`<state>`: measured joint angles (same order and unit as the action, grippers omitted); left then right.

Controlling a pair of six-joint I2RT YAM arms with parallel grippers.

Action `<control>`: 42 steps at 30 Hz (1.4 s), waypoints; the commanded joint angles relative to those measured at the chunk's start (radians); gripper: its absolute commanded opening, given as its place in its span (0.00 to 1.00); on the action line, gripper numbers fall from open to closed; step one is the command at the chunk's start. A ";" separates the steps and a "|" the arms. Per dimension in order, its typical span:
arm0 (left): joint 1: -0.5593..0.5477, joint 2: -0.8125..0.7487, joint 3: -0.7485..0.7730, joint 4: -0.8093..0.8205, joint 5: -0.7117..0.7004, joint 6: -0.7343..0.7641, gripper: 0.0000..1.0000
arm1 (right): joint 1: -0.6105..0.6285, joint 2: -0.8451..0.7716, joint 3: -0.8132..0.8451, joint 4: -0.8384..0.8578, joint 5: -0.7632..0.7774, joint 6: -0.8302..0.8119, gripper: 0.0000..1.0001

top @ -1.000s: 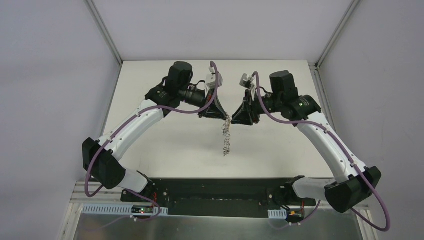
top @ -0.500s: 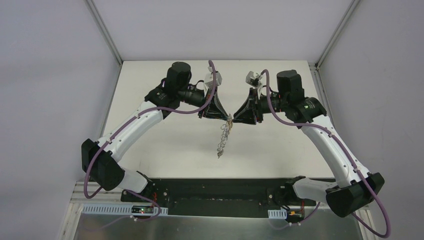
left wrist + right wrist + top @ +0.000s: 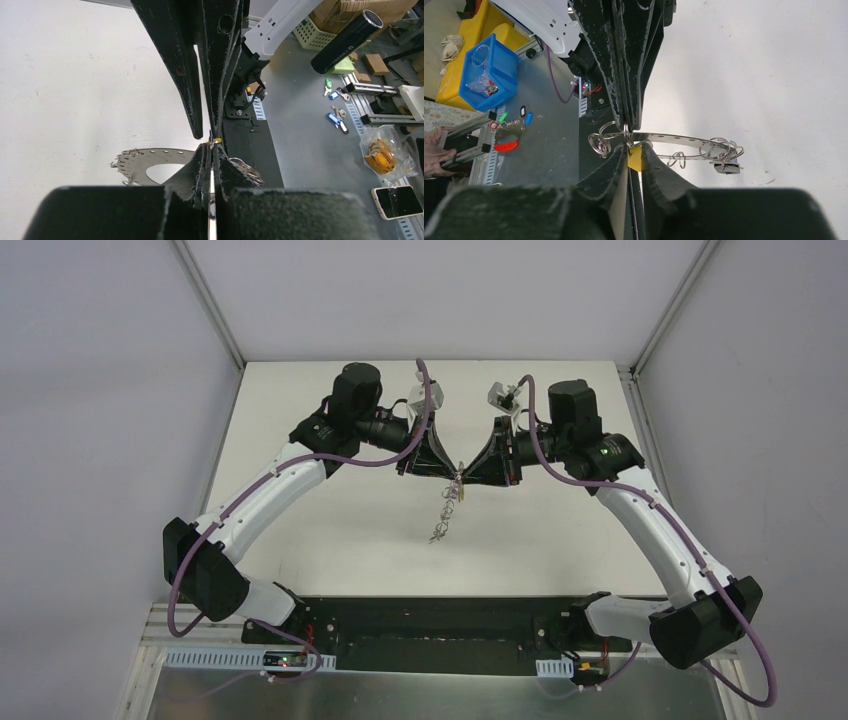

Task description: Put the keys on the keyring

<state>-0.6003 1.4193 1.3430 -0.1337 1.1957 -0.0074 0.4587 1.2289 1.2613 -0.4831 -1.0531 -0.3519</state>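
Beside keyring (image 3: 674, 138), yellow key (image 3: 635, 159) between right fingers (image 3: 605, 169)

Centre of table: the left gripper (image 3: 447, 471) and right gripper (image 3: 471, 473) meet tip to tip, with no gap between them.
Below the tips: a large flat grey metal keyring (image 3: 444, 512) with wire loops hangs from the left gripper's clamped jaws and blocks the way toward the near edge.
Right jaws: filled by a small yellow-headed key (image 3: 635, 157).
Flanks: the white tabletop (image 3: 330, 530) lies bare on both sides of the ring, under the arched arms.
Far corners: slanted aluminium frame posts (image 3: 205, 300).
Near edge: a black base plate (image 3: 430, 625).
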 commanded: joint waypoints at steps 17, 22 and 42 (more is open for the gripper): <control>0.012 -0.043 0.009 0.086 0.062 -0.042 0.00 | -0.004 -0.019 -0.056 0.071 -0.039 0.015 0.00; 0.017 -0.043 -0.011 0.181 0.066 -0.116 0.00 | -0.004 -0.019 -0.064 0.081 -0.044 0.021 0.00; 0.022 -0.025 -0.098 0.454 0.055 -0.329 0.00 | -0.027 -0.052 -0.028 0.114 -0.042 0.062 0.24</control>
<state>-0.5869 1.4193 1.2572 0.2016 1.2148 -0.2817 0.4484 1.2240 1.1938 -0.3862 -1.0855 -0.2890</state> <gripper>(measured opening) 0.009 0.233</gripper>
